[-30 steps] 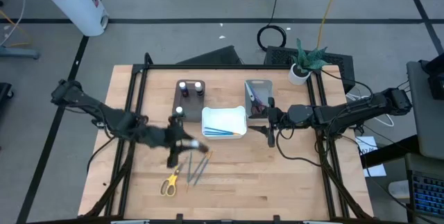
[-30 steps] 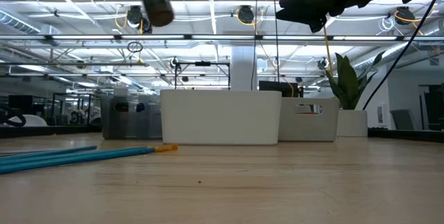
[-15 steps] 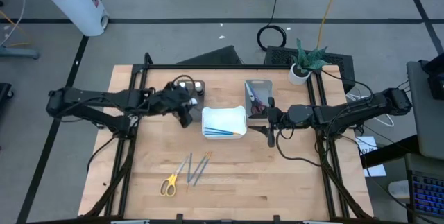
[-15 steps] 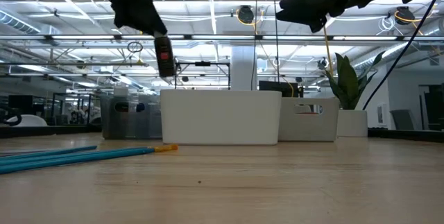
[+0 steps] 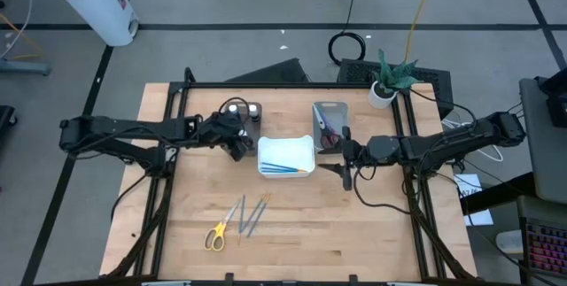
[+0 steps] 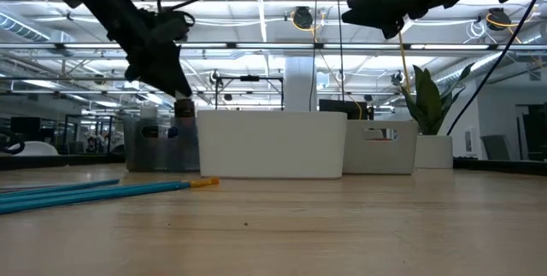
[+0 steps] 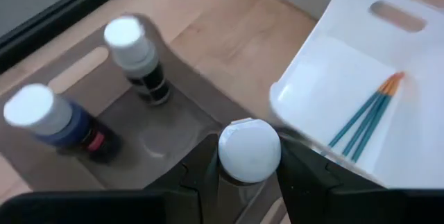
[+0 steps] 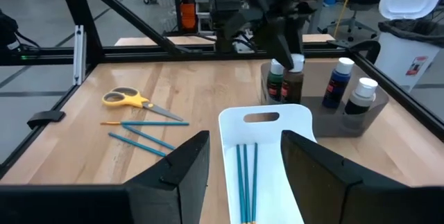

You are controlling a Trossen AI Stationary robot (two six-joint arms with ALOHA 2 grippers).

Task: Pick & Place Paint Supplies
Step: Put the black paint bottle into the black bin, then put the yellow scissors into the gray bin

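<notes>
The left gripper [image 7: 248, 175] has lowered its clamped paint bottle [image 7: 249, 151] into the brown tray [image 7: 173, 123].

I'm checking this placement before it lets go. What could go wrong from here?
The left gripper holds a white-capped paint bottle low in the brown tray, next to another bottle; lowering further might knock that one. The white tray sits close beside, so the fingers may bump its rim on opening. If released tilted, the bottle could tip.
</notes>
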